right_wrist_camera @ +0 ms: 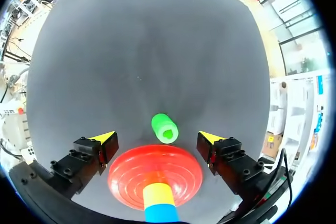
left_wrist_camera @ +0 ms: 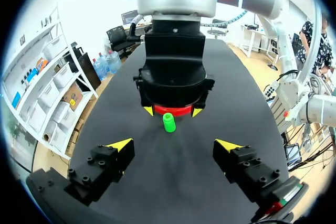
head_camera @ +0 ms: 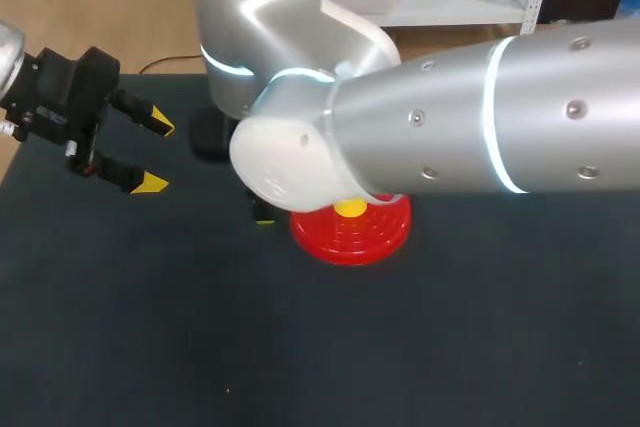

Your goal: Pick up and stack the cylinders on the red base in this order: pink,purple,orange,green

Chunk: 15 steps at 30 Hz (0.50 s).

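Note:
The red base (head_camera: 385,235) sits mid-table, largely under my right arm (head_camera: 450,127). A post with yellow and blue bands (right_wrist_camera: 157,198) rises from the red base (right_wrist_camera: 126,174). A green cylinder (right_wrist_camera: 164,128) rests on the black table just beyond the base, its hollow end showing. My right gripper (right_wrist_camera: 157,138) hangs open over the base, with the cylinder ahead of and below its fingers. From the left wrist, the green cylinder (left_wrist_camera: 168,123) stands in front of the red base (left_wrist_camera: 173,110). My left gripper (head_camera: 155,154) is open and empty at the table's left.
The black table (head_camera: 200,347) stretches wide toward the front and the right. My right arm covers the middle of the head view. No other loose objects show on the table.

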{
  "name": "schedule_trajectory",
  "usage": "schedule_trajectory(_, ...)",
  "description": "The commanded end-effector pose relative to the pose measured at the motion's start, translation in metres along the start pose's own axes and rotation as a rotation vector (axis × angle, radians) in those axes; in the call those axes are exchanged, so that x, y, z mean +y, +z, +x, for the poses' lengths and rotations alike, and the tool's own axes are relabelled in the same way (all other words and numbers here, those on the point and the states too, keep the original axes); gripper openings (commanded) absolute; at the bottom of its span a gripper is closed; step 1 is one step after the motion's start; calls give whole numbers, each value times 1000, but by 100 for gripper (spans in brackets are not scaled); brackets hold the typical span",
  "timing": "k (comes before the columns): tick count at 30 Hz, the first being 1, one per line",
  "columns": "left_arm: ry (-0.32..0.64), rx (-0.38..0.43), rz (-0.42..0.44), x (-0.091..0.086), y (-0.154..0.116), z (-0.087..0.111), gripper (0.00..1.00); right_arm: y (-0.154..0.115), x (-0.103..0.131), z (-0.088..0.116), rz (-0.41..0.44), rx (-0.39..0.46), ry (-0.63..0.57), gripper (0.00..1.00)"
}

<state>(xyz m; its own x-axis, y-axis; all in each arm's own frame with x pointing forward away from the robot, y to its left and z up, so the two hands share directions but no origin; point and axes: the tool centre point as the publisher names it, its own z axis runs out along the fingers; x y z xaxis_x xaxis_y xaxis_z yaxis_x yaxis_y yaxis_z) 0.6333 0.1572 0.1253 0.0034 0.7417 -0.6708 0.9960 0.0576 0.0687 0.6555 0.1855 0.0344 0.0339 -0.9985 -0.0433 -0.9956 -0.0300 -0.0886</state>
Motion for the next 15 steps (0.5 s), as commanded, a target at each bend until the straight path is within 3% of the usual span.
schedule_trajectory(1,1,0,-1,0,0,1,100,3,-1,-2,-8,2,0,100)
schedule_trajectory(15,1,0,-1,0,0,1,100,14,-1,1,-47,19,8,100)
